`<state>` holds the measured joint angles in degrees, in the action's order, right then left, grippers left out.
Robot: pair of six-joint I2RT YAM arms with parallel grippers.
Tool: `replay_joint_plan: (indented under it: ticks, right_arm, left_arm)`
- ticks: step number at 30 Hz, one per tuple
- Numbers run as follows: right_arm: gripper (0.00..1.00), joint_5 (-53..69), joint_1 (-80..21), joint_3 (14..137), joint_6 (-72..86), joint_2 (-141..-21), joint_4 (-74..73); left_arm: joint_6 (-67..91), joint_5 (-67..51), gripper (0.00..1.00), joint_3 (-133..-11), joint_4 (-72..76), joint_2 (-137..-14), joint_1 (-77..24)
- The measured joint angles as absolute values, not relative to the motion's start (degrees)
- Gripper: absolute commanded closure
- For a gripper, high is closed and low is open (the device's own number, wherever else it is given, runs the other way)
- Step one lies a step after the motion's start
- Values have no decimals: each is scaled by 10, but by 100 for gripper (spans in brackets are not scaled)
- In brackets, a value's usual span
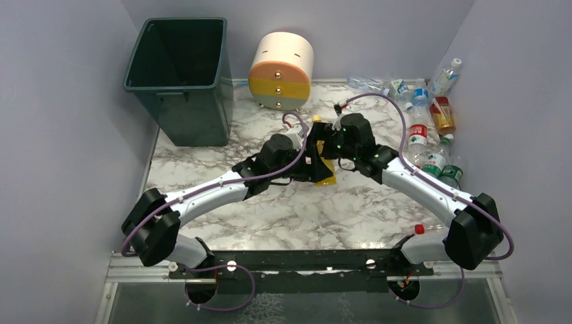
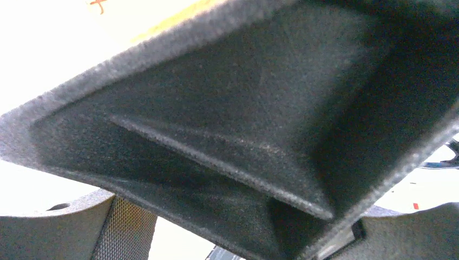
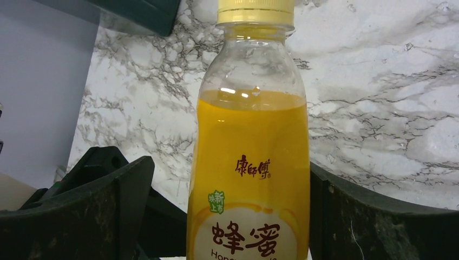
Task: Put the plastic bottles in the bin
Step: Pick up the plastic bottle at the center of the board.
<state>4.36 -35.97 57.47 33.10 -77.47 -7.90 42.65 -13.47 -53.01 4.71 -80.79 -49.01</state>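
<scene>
The bin (image 1: 194, 118) stands far left, well apart. The right gripper (image 3: 230, 181) is spread wide round the yellow bottle (image 3: 249, 135) in the middle, not squeezing. The left gripper (image 1: 311, 164) is close by (I cannot tell if it grips). If it doesn't, the bottle may fall and roll away

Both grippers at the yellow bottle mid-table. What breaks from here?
1. The right gripper has its jaws open around the yellow bottle. The left gripper has its camera blocked, so its hold is unconfirmed and the bottle might drop.
2. The arms crowd each other, so withdrawing may knock the bottle.
3. The bin stands in the far left corner, a long carry.
</scene>
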Motion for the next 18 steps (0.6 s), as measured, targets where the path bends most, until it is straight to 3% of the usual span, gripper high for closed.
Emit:
replay_joint_plan:
  ticks: [18]
  right_arm:
    - [1,-5,-360,603,350,-739,-122]
  left_arm:
    - [424,-134,47,-530,51,-797,-493]
